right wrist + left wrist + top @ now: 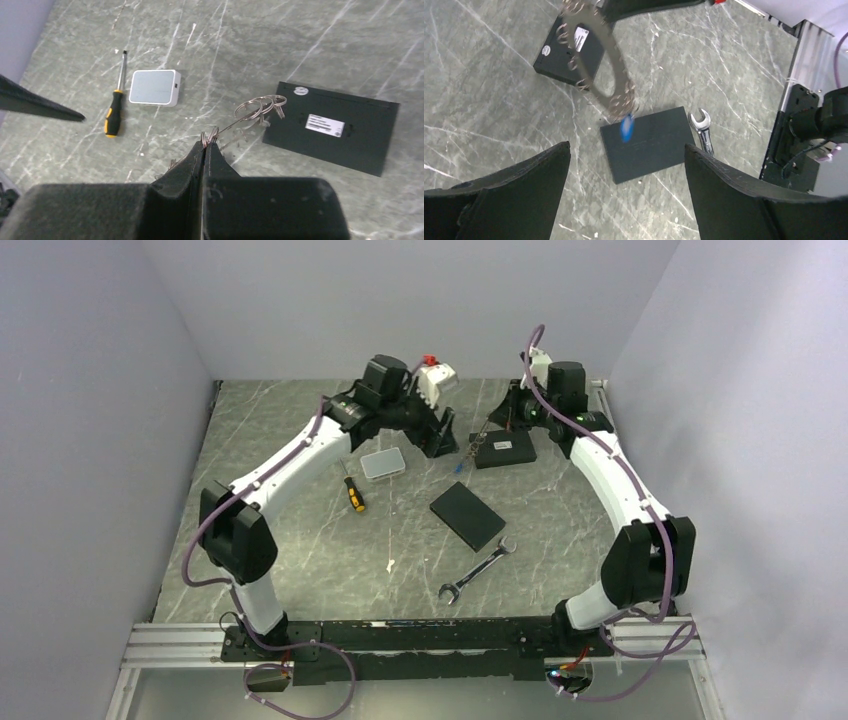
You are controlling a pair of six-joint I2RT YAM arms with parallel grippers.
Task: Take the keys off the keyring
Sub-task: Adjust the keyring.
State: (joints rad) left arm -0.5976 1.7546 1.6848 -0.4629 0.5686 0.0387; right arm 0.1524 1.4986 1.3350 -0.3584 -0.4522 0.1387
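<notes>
The keyring (599,65) is a thin grey metal ring hanging in the air. Its rim is lined with small metal loops (260,106), and a blue tagged piece (626,128) dangles, blurred, at its low end. My right gripper (205,145) is shut on the ring's edge and holds it above the table's back. In the top view the keyring (478,445) hangs between both grippers. My left gripper (626,150) is open, its fingers wide apart with nothing between them, just short of the blue piece. From above, the left gripper (445,440) sits just left of the ring.
A black labelled box (504,448) lies under the ring at the back. A black flat rectangle (467,515) and a silver wrench (478,568) lie mid-table. A white square box (383,463) and a yellow-handled screwdriver (353,490) lie to the left.
</notes>
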